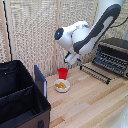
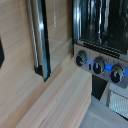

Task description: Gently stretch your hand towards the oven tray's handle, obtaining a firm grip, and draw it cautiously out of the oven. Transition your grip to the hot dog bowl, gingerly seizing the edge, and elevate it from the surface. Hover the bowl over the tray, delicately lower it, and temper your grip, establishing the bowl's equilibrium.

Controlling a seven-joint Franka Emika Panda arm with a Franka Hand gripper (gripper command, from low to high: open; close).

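The dark grey oven (image 1: 113,55) stands on the wooden table at the exterior view's right. Its blue-lit knobs (image 2: 98,64) show at the wrist view's right. The oven's open glass door sticks out in front of the oven. Its handle (image 2: 40,42) shows as a thin dark bar. The hot dog bowl (image 1: 61,86), white with yellow pieces, rests on the table left of the door. My gripper (image 1: 70,59) hangs above and between bowl and door, touching neither. Its fingers are open.
A red cup (image 1: 62,73) stands just behind the bowl. A big black fabric case (image 1: 20,95) with a blue flap fills the exterior view's left. A slatted screen (image 1: 30,30) backs the table, whose edge (image 2: 87,100) drops off near the oven.
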